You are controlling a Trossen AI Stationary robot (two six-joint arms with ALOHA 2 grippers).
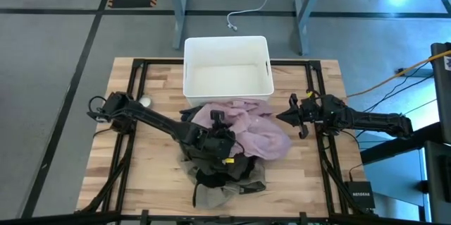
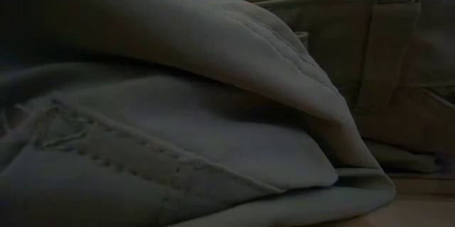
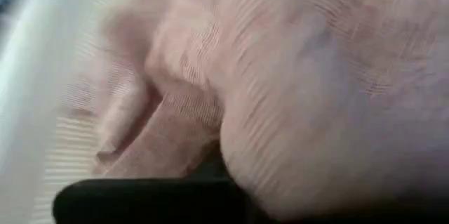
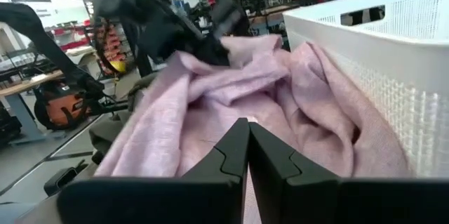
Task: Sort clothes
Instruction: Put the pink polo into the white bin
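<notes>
A pale pink shirt (image 1: 257, 137) lies crumpled on top of a pile in the table's middle, just in front of the white bin (image 1: 225, 39). Dark olive and black pieces (image 1: 236, 168) and khaki trousers (image 1: 211, 195) lie under and in front of it; the trousers fill the low view (image 2: 213, 113). My left gripper (image 1: 218, 128) is down in the shirt's left part and shut on it. My right gripper (image 1: 279, 118) is shut and empty, level, at the shirt's right edge, pointing toward the pile (image 4: 247, 147). My left gripper holds the pink shirt's left part, where the cloth rises to a peak (image 4: 203, 59) at the fingers. It comes from above, slanting from the table's left. The cloth hides the fingertips, so layer or fold cannot be told. The rest of the shirt (image 3: 316, 76) lies on the pile. My right gripper: I cannot tell whether its shut tips touch the shirt's right edge.
The white bin's perforated wall (image 4: 393, 55) stands close on the far side of my right gripper. A small pale object (image 1: 144, 101) lies by my left arm's base. Bare wood shows left and right of the pile. A black box (image 1: 359, 193) sits at the near right corner.
</notes>
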